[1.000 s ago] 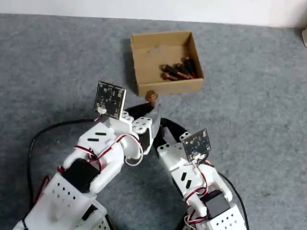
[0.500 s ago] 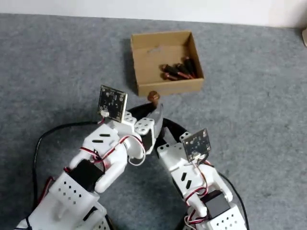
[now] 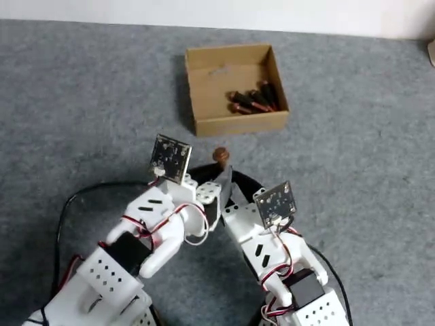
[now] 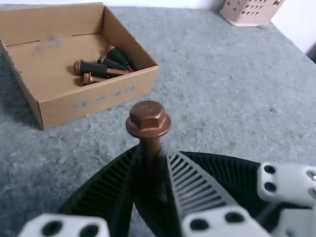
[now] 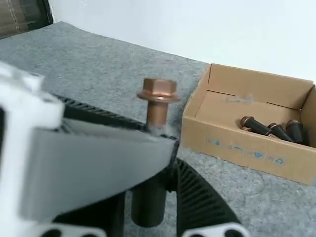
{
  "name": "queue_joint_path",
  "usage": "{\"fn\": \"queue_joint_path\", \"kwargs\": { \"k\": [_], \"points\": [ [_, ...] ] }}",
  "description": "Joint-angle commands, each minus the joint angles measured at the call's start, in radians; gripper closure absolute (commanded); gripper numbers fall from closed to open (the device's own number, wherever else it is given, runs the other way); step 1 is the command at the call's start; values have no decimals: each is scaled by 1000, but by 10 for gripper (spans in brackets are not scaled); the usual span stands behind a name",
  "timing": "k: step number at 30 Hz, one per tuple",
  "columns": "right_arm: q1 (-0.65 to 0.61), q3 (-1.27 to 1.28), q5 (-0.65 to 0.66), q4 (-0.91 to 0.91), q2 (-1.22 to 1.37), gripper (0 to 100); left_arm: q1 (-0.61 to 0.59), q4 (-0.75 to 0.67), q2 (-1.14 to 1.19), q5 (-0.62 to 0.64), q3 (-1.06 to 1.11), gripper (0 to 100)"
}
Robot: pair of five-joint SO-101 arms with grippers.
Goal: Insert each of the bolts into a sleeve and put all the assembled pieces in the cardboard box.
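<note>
Copper-coloured bolt (image 4: 148,119), clenched upright in the left tool (image 4: 152,160) over the sleeve (image 5: 147,197) the right tool (image 5: 150,210) grasps, could jam or slip if either arm tilts.

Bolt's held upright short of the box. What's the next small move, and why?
Probably ease the left gripper down to seat the bolt: bare shank shows below its head, above the sleeve held in the right gripper.

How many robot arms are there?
2. The left arm holds the upright bolt in its jaws. The right arm, close beside it, has its jaws shut on the sleeve under that bolt.
</note>
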Motion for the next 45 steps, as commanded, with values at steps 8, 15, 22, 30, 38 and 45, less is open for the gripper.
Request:
{"fn": "queue_joint_path", "kwargs": {
  "k": [8, 15, 22, 30, 38, 45],
  "points": [
    [15, -13, 3, -27, -8, 994, -12, -3, 1, 2, 18, 803],
    [10, 8, 8, -27, -8, 994, -12, 23, 1, 6, 18, 695],
    [10, 8, 8, -27, -8, 994, -12, 23, -1, 83, -27, 695],
    [13, 28, 8, -27, -8, 994, -19, 26, -1, 84, -245, 748],
    [16, 30, 9, -31, -8, 994, -165, 11, 4, 83, -153, 964],
    [16, 31, 5, -28, 1, 994, -394, -371, 8, 83, 140, 993]
  ]
}}
